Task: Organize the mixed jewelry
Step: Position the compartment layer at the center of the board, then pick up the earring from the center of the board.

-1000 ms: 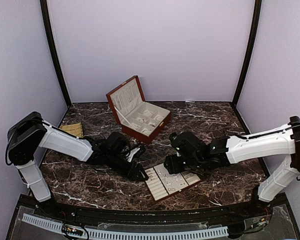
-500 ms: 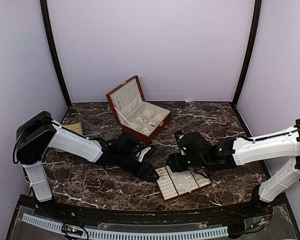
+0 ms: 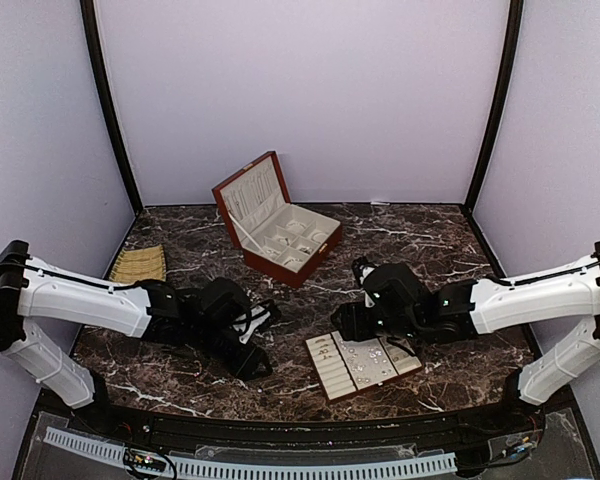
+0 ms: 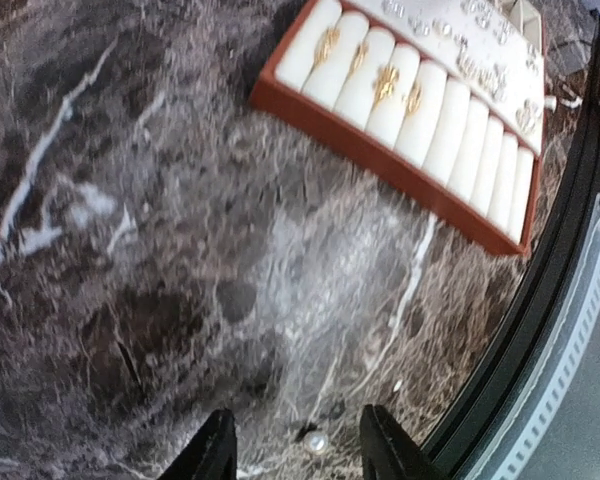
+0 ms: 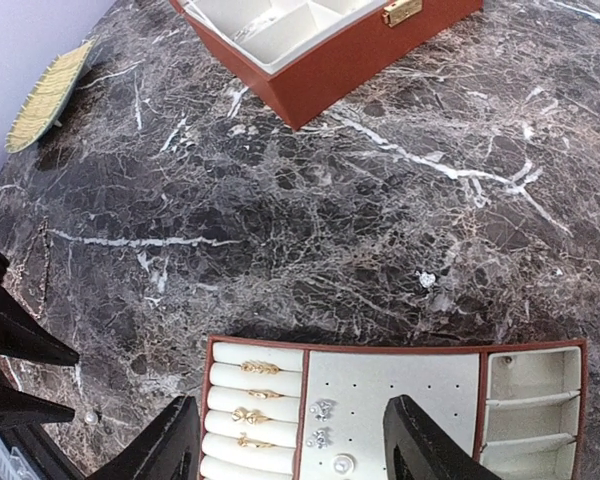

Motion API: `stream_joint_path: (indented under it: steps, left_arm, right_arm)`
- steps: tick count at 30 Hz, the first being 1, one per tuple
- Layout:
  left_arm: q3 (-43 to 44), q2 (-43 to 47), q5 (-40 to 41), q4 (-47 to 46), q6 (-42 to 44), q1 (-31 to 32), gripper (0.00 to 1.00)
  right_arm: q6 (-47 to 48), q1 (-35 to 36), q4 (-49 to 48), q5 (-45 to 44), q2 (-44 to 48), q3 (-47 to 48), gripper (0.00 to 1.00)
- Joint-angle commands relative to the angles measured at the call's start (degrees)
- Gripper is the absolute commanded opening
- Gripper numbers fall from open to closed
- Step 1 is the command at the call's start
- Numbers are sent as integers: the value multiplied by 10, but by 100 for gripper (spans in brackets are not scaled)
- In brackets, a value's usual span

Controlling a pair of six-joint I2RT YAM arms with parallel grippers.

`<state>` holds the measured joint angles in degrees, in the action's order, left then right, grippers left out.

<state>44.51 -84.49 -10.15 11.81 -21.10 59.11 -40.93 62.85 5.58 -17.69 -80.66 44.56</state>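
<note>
Moved: left arm (image 3: 90,295) has drawn back leftward since half a second ago, so its hand is now apart from the tray's left end; tray and right arm (image 3: 530,295) are unchanged.
Room: lilac walls (image 3: 310,90) on three sides.
Worktop (image 3: 430,240): dark marble, white veins.
Arms: two.
Left hand (image 4: 298,455): fingers apart, low over bare marble, left of the tray.
Right hand (image 5: 295,450): fingers apart, above the tray.
Box (image 3: 285,235): one, red-brown, lid up, far centre; cream compartments, contents too small to tell.
Tray (image 4: 380,162): one, near centre-right.
Mat (image 3: 138,265): one, woven, far left.
Mixed jewelry (image 5: 322,408): four gold rings (image 4: 385,85) in the tray's rolls and silvery studs (image 4: 470,62) on its panel; one loose silvery piece (image 5: 427,280) on the marble beyond the tray; one pearl bead (image 4: 315,441) on the marble between the left fingertips.
</note>
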Motion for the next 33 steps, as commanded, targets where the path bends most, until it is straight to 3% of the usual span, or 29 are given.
stream_joint_path:
  steps: [1,6,11,17,33]
  left_arm:
    - [-42,45,38,50,-28,6,46]
    - [-67,92,16,25,-61,-55,49]
    - [-57,136,-6,17,-32,-158,53]
    - [-40,146,-65,-6,11,-275,55]
    - [-22,163,-52,-8,53,-301,55]
  right_arm:
    - [56,-2,-80,81,-10,-6,64]
    - [123,47,-65,119,-81,61,60]
    - [190,97,-72,148,-164,129,55]
    - [270,107,-120,228,-241,162,47]
    - [348,112,-129,286,-334,206,33]
